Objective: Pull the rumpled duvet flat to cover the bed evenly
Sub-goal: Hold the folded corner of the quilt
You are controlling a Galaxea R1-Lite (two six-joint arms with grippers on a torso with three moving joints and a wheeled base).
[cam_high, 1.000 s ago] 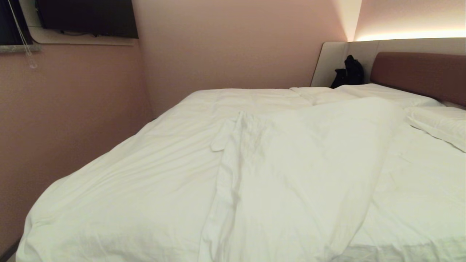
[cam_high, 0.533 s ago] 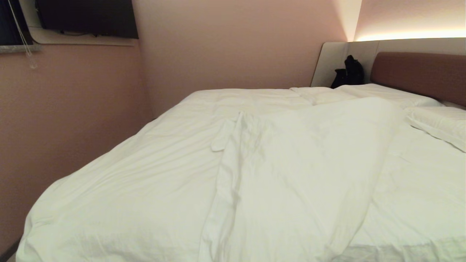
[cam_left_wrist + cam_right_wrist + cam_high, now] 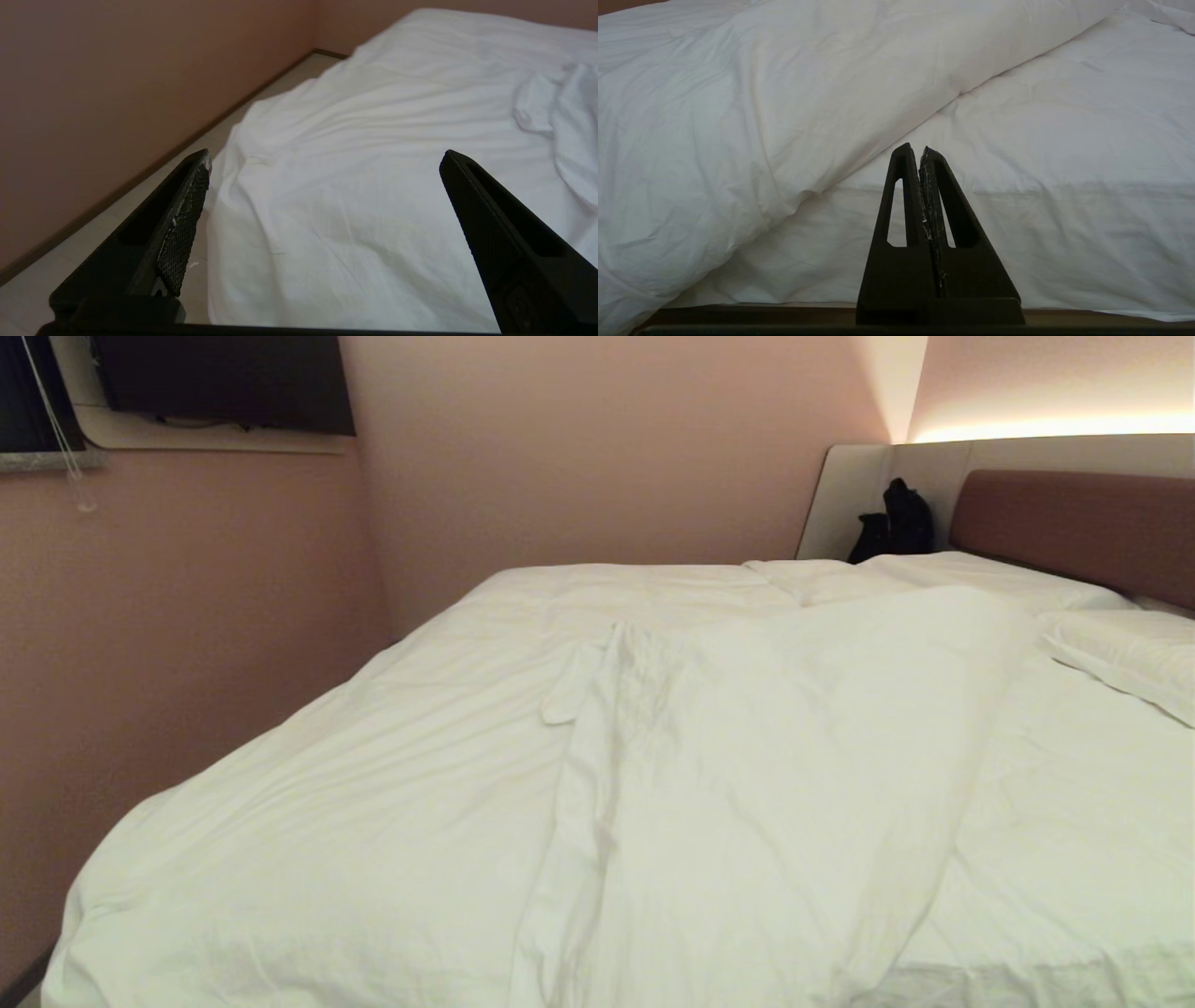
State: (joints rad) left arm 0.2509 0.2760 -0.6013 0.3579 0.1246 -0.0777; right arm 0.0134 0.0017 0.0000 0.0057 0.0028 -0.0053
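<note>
The white duvet [image 3: 355,803] lies over the bed [image 3: 1074,518], with one part folded back into a thick rumpled band [image 3: 747,784] down the middle. Neither gripper shows in the head view. In the left wrist view my left gripper [image 3: 324,156] stands wide open above the duvet [image 3: 350,186] near the bed's left corner, with nothing between its fingers. In the right wrist view my right gripper [image 3: 916,148] is shut and empty, level with the bed's near side, facing the folded band [image 3: 761,116].
A pink wall [image 3: 187,616] runs close along the bed's left side, with a narrow strip of floor [image 3: 140,186] between. Two pillows [image 3: 1130,658] lie by the reddish-brown headboard. A black object [image 3: 896,523] sits at the bed's far corner.
</note>
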